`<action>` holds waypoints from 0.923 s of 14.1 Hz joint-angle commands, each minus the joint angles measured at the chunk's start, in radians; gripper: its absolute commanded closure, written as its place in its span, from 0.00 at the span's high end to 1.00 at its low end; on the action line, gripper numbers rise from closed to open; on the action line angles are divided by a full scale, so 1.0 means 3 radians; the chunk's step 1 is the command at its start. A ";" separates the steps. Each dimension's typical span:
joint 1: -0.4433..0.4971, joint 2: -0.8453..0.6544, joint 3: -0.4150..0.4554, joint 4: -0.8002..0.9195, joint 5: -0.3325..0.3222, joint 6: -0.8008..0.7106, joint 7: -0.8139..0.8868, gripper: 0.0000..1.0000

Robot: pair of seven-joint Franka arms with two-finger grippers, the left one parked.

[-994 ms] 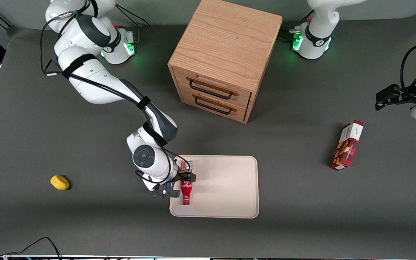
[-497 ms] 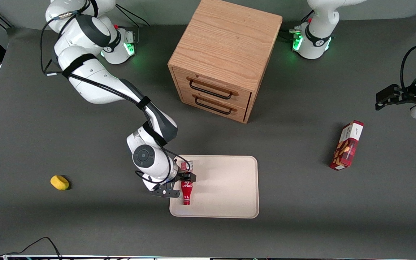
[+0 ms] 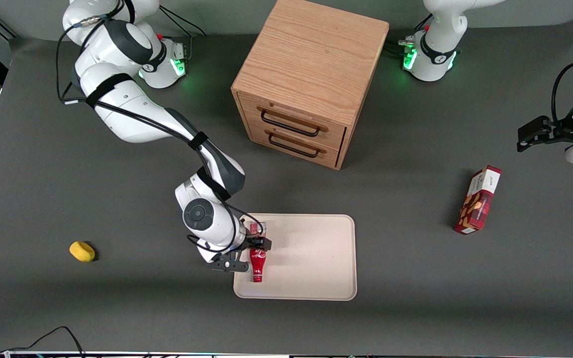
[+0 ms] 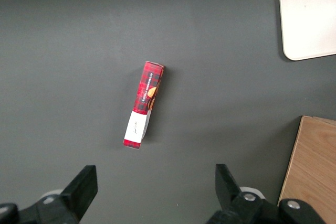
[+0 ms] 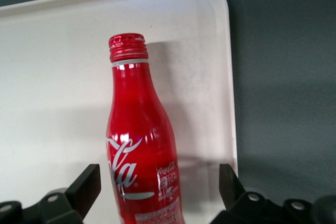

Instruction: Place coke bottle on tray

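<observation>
Gripper (image 3: pixel 255 248) straddles the coke bottle (image 3: pixel 256 263), which lies on the tray (image 3: pixel 311 258) near its rim at the working arm's end. Jaws stand apart, clear of the body. Glossy, rigid metal; probably light, slippery and prone to rolling, so hold it across the wide lettered body (image 5: pixel 142 171).

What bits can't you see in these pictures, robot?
- Slim red coke bottle: its base is cut off by the right wrist view's edge, though it rests on the flat beige tray.
- Hand: in the front view the wrist and bottle hide its fingertips.
- Red snack box: lettering too small to read in either view.
- Wooden drawer cabinet: contents hidden by its closed drawers.
</observation>
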 commanded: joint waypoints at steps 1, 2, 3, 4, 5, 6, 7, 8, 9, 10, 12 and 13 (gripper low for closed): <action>0.0014 -0.0038 0.0010 0.0059 -0.0079 -0.0019 -0.0007 1.00; -0.0011 -0.0124 0.0010 0.0054 -0.0079 -0.0039 -0.0022 1.00; -0.0031 -0.0267 0.0015 0.0034 -0.0079 -0.0080 -0.0048 1.00; -0.0052 -0.0405 0.0015 -0.0012 -0.0079 -0.0248 -0.0033 1.00; -0.0077 -0.0574 0.0015 -0.0038 -0.0079 -0.0396 -0.0043 1.00; -0.0138 -0.0727 0.0015 -0.0068 -0.0079 -0.0539 -0.0048 1.00; -0.0190 -0.0891 0.0026 -0.0114 -0.0069 -0.0718 -0.0053 1.00; -0.0236 -0.1074 0.0046 -0.0155 -0.0048 -0.0922 -0.0063 1.00; -0.0292 -0.1243 0.0071 -0.0181 -0.0028 -0.1142 -0.0058 1.00; -0.0333 -0.1437 0.0077 -0.0181 0.0018 -0.1433 -0.0053 1.00; -0.0445 -0.1826 0.0031 -0.0171 0.0328 -0.2006 -0.0058 1.00; -0.0502 -0.2041 -0.0055 -0.0166 0.0487 -0.2236 -0.0063 1.00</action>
